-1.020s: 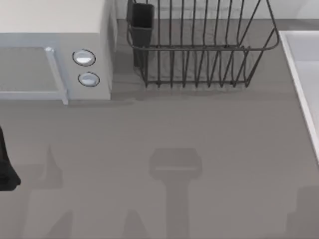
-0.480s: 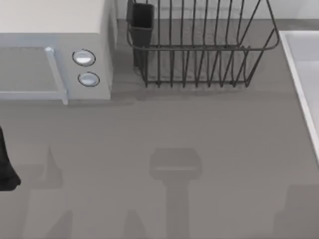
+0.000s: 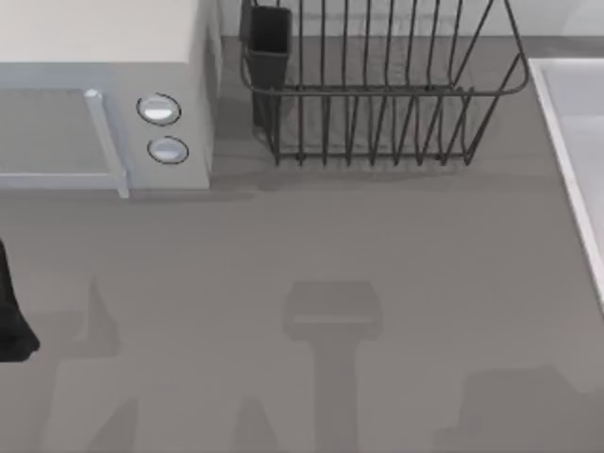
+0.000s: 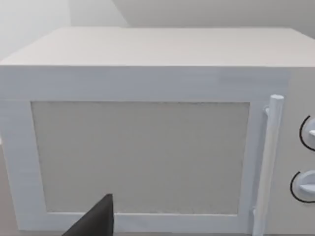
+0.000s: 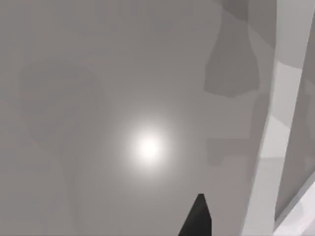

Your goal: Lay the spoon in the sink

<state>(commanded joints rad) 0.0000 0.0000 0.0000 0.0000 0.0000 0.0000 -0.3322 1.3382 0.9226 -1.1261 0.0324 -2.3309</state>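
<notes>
Top camera looks down; left wrist closely faces microwave [image 4: 147,147], shared overhead.

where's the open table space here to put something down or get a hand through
The widest bare stretch is the table in front of the microwave and dish rack, running right to the sink rim. It is crowded along the back, where microwave and rack stand close together. The left arm sits at the left edge.

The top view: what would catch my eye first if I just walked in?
Probably the white microwave with two round knobs at the table's far left, and beside it the dark wire dish rack at the back. The pale sink runs along the right edge, and a dark part of the left arm sits at the left edge.
</notes>
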